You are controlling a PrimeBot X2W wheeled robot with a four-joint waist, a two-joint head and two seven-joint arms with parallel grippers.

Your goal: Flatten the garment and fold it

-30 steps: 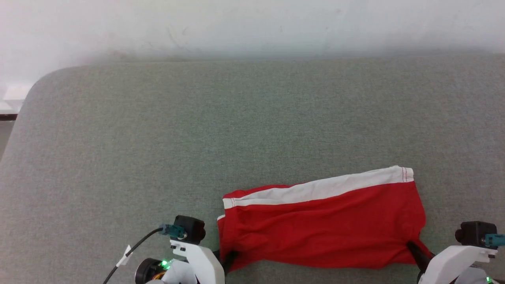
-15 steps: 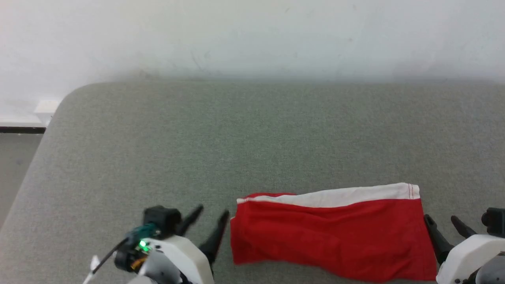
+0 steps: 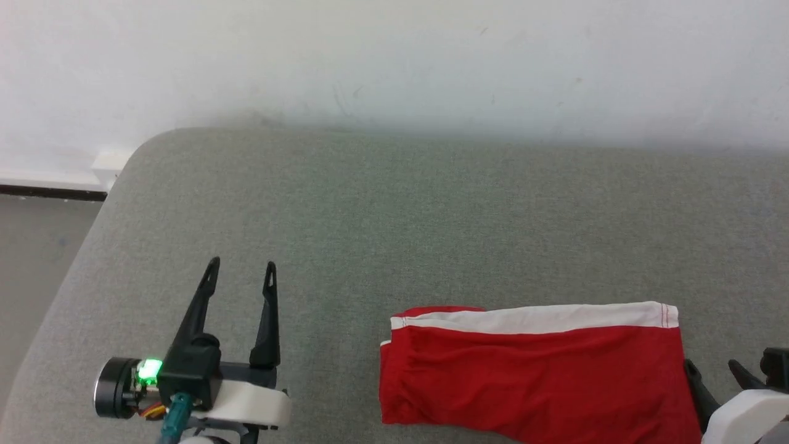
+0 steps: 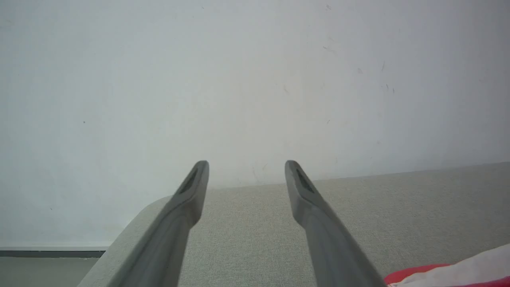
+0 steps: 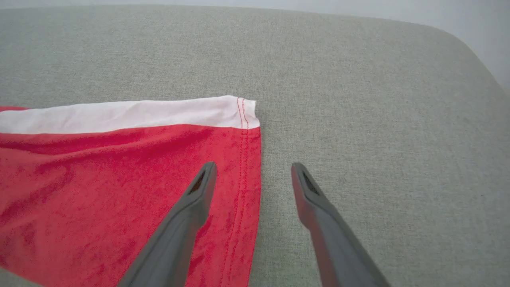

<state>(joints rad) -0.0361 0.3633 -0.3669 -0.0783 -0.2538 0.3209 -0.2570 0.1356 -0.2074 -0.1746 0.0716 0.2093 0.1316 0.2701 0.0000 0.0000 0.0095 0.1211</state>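
**A:** The small bright red soft-fabric shorts point(image 3: 530, 376) with the broad white side stripe lie folded over, a grey padded fabric surface point(image 3: 394, 216) under them.

**B:** And the left gripper point(image 3: 241, 268)?

**A:** Well off to the shorts' left, clear of the cloth, fingers apart, nothing between them.

**B:** The right gripper point(image 5: 254, 165)?

**A:** Right at the shorts' right hem, jaws wide and empty. One finger is over the red cloth, the other just past the hem.
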